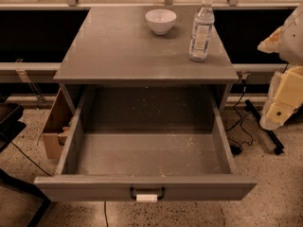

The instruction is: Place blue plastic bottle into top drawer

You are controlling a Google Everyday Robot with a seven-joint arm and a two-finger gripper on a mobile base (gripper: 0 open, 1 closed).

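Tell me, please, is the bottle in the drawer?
No: the bottle stands on the cabinet top above the drawer, with the gripper at the right edge.

No legible text anywhere. Small clear plastic bottle (201,30) with white screw cap stood on grey cabinet top (118,51). Pale bluish-white label wrapped round its body, print too fine to read. White tag (147,198) on dark metal handle of open wide grey top drawer (94,187) showed no readable marks. Cream-coloured gripper (283,98) sat at right edge of view, beside cabinet, no markings made out.
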